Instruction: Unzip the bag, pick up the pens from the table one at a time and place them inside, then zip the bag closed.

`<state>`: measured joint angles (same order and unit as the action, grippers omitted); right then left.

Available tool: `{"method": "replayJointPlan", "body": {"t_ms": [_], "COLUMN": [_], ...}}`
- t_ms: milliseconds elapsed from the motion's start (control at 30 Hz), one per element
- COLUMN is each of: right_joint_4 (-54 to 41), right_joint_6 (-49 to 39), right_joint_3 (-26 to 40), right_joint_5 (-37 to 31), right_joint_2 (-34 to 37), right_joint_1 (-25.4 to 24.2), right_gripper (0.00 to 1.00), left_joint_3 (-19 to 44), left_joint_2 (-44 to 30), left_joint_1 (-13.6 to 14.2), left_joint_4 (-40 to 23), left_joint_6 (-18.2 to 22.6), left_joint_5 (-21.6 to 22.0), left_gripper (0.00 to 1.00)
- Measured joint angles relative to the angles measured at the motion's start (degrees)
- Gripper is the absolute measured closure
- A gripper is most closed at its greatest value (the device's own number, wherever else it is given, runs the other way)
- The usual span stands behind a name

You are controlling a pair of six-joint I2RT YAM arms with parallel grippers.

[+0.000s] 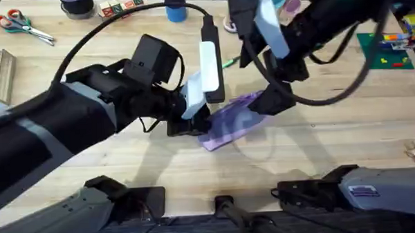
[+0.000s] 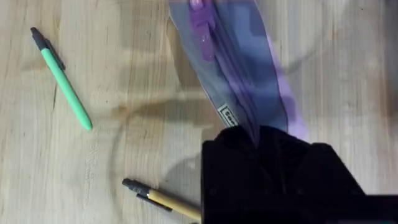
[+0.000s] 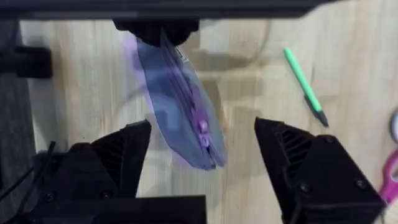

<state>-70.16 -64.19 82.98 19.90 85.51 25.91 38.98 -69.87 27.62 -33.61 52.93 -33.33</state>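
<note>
The left gripper [image 2: 261, 140] clamps one end of the soft lavender fabric pouch [image 1: 232, 121] mid-table; the right gripper [image 3: 202, 155] spreads wide around its zipper end. A slim green pen [image 2: 62, 78] and yellow pen [image 2: 165, 200] lie nearby on the light wooden tabletop [image 1: 333, 140].

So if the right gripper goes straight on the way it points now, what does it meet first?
Likely the bag: its zipper-pull end lies between the right gripper's open fingers, the far end clamped by the left gripper. Depth is unclear.

A robot lab: cabled arms, wooden table [image 1: 92, 169], scissors [image 1: 21, 25].
</note>
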Motion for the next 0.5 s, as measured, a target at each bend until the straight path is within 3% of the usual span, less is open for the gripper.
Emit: {"method": "replayJointPlan", "body": {"t_ms": [133,500], "right_joint_4": [0.0,-1.0], "right_joint_6": [-1.9,-6.4], "right_joint_3": [0.0,-0.9], "right_joint_5": [5.1,10.3], "right_joint_2": [3.4,3.8], "right_joint_1": [-2.2,-8.1], "right_gripper": [0.006,0.006], "left_joint_3": [0.1,0.1], "left_joint_2": [0.0,0.0], "left_joint_1": [0.0,0.0], "left_joint_4": [0.0,0.0], "left_joint_6": [-1.0,-2.6], "left_joint_5": [0.0,-0.1], "left_gripper": [0.959,0.959]}}
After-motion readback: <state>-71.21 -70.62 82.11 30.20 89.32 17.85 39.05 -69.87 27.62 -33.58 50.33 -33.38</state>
